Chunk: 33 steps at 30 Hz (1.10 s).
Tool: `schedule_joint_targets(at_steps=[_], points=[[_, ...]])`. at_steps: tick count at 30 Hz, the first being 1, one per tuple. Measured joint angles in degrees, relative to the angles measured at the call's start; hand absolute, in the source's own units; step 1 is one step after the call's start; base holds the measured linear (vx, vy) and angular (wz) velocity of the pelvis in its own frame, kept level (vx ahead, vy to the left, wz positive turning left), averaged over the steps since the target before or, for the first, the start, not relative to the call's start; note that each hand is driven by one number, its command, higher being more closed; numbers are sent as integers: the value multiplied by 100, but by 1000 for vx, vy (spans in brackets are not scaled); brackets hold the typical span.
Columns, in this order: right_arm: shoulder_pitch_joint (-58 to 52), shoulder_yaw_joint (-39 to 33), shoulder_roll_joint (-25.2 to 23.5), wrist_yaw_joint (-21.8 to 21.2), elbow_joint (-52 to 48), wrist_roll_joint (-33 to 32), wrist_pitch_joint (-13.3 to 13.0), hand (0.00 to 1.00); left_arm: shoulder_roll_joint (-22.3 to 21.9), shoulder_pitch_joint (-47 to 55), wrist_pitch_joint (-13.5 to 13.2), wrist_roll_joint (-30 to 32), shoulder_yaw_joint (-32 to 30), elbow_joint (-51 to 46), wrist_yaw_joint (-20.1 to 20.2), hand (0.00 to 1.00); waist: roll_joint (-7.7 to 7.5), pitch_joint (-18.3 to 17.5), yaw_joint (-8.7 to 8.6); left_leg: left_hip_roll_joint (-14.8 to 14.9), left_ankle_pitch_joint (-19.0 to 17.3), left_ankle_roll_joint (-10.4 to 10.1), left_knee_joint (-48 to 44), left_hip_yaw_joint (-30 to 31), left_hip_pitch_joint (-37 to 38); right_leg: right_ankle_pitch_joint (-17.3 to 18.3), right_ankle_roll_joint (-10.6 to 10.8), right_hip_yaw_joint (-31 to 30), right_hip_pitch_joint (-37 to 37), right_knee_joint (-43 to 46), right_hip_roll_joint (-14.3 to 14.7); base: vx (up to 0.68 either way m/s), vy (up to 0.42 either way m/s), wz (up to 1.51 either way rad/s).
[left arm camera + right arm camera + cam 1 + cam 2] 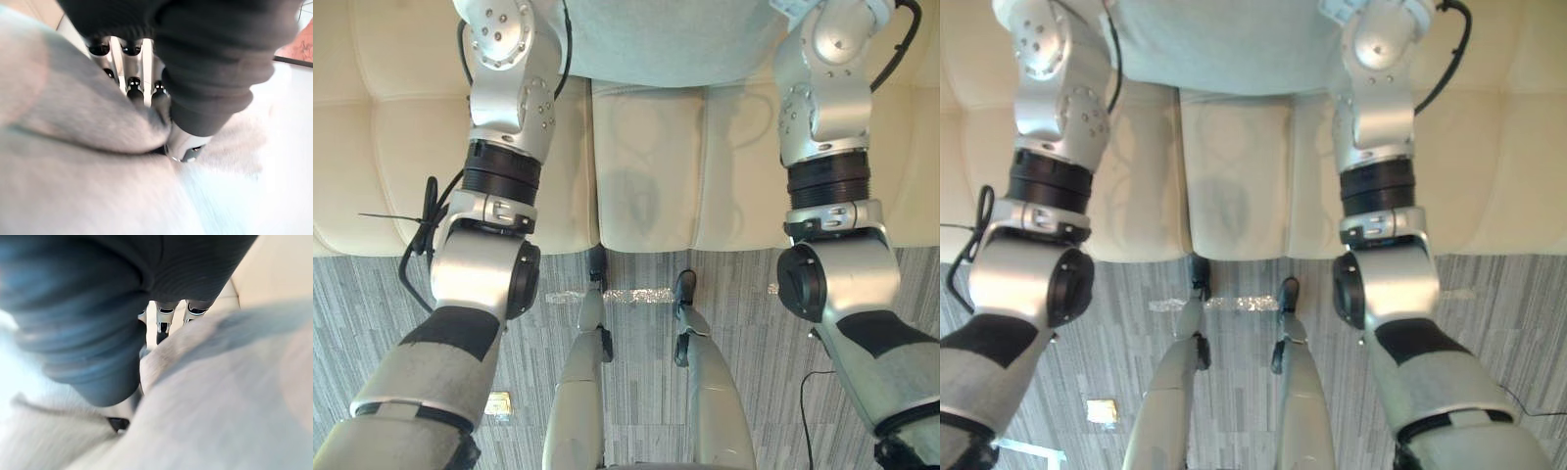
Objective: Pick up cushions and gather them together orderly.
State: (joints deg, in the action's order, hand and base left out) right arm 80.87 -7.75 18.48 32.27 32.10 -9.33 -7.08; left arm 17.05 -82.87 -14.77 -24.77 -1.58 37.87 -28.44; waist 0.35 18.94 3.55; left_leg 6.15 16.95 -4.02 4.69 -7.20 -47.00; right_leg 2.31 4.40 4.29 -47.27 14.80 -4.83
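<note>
A pale grey-green cushion [666, 39] is held up above the sofa at the top of the eye views, between my two raised arms. In the left wrist view my left hand [142, 83] has its fingers behind a fold of the cushion [88, 127] and its thumb [183, 147] pressed into the front, pinching the fabric. The right wrist view shows my right hand [166, 320] gripping the other side of the cushion [225, 382] the same way, fingers behind the fabric and the thumb in front.
A cream tufted sofa seat [646, 176] lies below the cushion, its front edge running across the middle. Grey striped carpet [744, 313] is in front of it, with a silver tape strip [626, 295] and a small yellowish tag [497, 403].
</note>
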Motion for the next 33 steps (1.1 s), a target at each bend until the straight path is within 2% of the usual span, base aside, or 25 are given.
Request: schedule_joint_targets(at_steps=[4,6,10,12,14,16,17,18,20,22,23,24,27,29,32,33], points=[[-567,-518,277,19,-529,-311,-23,0,41,283,2,-73,-511,-32,165,0,-2,1,-2,21,-1,1,-77,3,-4,68,31,22,-71,308,7,20,-14,9],[-1126,-959,513,25,-653,-696,-35,0,197,785,12,-303,-952,-103,241,0,-3,1,-29,47,-2,2,-145,3,38,87,58,18,-87,532,23,18,-20,12],[-2061,-1478,904,-128,-664,-1057,-80,0,487,1835,21,-489,-1781,-448,372,0,-11,5,-32,112,-8,9,-193,2,236,86,59,-32,-27,830,88,9,-41,-1],[-2943,-1663,1032,-394,-813,-1207,-82,0,631,2697,22,-579,-2119,-826,549,0,-22,11,-25,203,-44,47,-198,4,624,87,59,-45,316,924,176,19,-57,-2],[-3545,-1665,1024,-586,-1105,-1207,-88,0,632,3256,17,-576,-2177,-1137,664,0,-24,10,-22,244,-124,110,-210,-7,915,113,95,-40,605,929,220,45,-41,2],[-4800,-1680,992,-990,-1800,-1189,-155,0,562,4430,12,-500,-2082,-1718,951,0,-61,-33,-42,243,-341,163,-363,-8,1453,289,83,-33,1190,975,215,105,-53,7],[-4862,-1680,979,-1009,-1831,-1188,-161,0,550,4485,7,-491,-2076,-1745,966,0,-68,-39,-42,242,-355,162,-380,-9,1469,303,79,-32,1211,978,213,91,-45,-4],[-5580,-1682,727,-1201,-2143,-1124,-200,0,396,5195,-2,-373,-1901,-2018,1097,0,-163,-183,-29,203,-470,110,-397,-14,1705,467,50,-22,1468,942,193,74,-47,0],[-6144,-1681,412,-1359,-2287,-1034,-198,0,136,5755,11,-237,-1691,-2083,1269,0,-177,-319,-40,205,-503,91,-387,-10,1851,529,50,21,1671,846,197,58,-42,6],[-7152,-1590,-356,-1604,-2388,-839,-130,0,-539,6779,146,-32,-1094,-2091,1534,0,-235,-476,-39,197,-569,60,-375,-11,2255,610,-19,75,2195,632,195,41,-30,9],[-7284,-1550,-478,-1642,-2388,-785,-121,0,-637,6970,178,25,-1002,-2089,1576,0,-250,-522,-39,191,-604,48,-375,-12,2323,643,-44,89,2276,601,189,25,-28,3],[-7838,-1350,-817,-1775,-2384,-603,-56,0,-930,7595,295,247,-713,-2035,1753,0,-284,-753,-40,181,-745,-19,-374,-18,2482,766,-130,120,2481,494,178,0,0,0],[-8580,-920,-1300,-2021,-2051,-198,58,0,-1245,8408,506,725,-220,-1599,2031,0,-302,-1035,-37,169,-851,-96,-361,-40,2864,866,-186,156,2968,268,169,-12,-2,0],[-8836,-703,-1443,-2134,-1678,-4,123,0,-1343,8704,588,1025,-66,-1285,2196,0,-270,-1256,-32,177,-1016,-200,-337,-78,3056,974,-325,173,3163,181,170,-96,12,-8],[-9041,-460,-1643,-2276,-899,251,205,0,-1462,8879,681,1535,32,-562,2328,0,-213,-1544,-28,149,-1030,-179,-199,-159,3358,982,-310,189,3363,108,137,-124,33,-5],[-9132,-401,-1703,-2321,-547,278,231,0,-1501,8933,702,1797,46,-265,2364,0,-183,-1717,-34,124,-1013,-166,-73,-173,3466,997,-244,190,3446,43,128,-102,44,2]])
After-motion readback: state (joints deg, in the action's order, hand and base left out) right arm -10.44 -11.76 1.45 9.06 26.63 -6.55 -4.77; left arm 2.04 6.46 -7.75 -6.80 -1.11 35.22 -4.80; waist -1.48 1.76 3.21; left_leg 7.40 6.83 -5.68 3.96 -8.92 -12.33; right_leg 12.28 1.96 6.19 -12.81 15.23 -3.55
